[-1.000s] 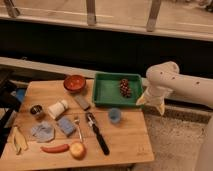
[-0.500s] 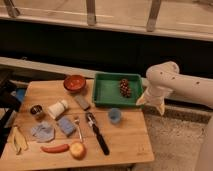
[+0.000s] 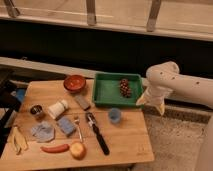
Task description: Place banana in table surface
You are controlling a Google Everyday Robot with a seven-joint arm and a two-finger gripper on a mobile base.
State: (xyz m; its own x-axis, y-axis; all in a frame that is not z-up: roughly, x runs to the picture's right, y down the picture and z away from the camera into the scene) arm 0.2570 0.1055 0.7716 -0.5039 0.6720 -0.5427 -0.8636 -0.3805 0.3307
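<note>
The banana (image 3: pixel 18 140), pale yellow with dark streaks and two prongs, lies on the table surface (image 3: pixel 125 137) at its front left corner. My gripper (image 3: pixel 150 102) hangs from the white arm just off the table's right edge, beside the right end of the green tray (image 3: pixel 106 93). It is far from the banana. Its fingers look spread, with nothing between them.
The tray holds a dark grape bunch (image 3: pixel 124 87). A red bowl (image 3: pixel 75 82), a white bottle (image 3: pixel 57 108), a small can (image 3: pixel 36 111), a blue cloth (image 3: pixel 42 132), a fork (image 3: pixel 77 128), a black-handled tool (image 3: pixel 98 133), a blue cup (image 3: pixel 115 116), a red pepper (image 3: pixel 55 148) and a round fruit (image 3: pixel 77 150) crowd the table.
</note>
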